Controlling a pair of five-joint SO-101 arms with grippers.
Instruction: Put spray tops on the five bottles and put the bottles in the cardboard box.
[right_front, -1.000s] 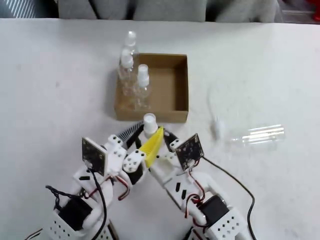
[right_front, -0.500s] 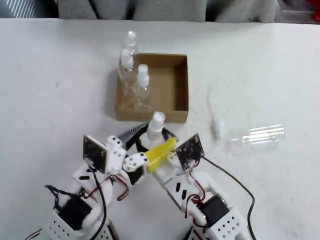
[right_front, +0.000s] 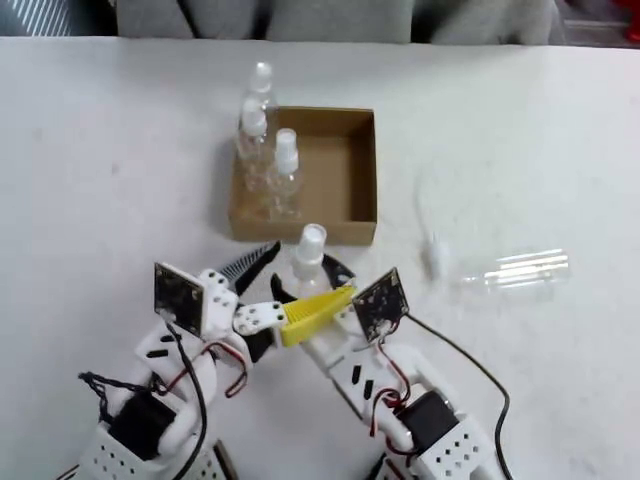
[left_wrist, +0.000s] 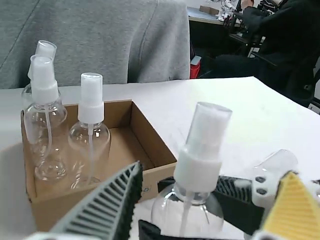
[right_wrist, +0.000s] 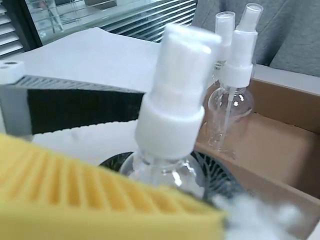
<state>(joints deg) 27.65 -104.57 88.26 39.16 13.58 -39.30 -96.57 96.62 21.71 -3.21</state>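
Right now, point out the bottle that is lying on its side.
The capless clear bottle on the table, right of the cardboard box, near a loose spray top. The other four stand upright with tops on.

two white 3D-printed arms (right_front: 165, 355), left gripper (right_front: 276, 268) with a black ribbed finger (right_front: 250, 262) and a bright yellow ribbed finger (right_front: 315, 306), right gripper rocking black fingers, square dark camera boards (right_front: 178, 292) on both wrists, black servo blocks (right_front: 140, 425) near the bases, red and black wires (right_front: 232, 362) looping around
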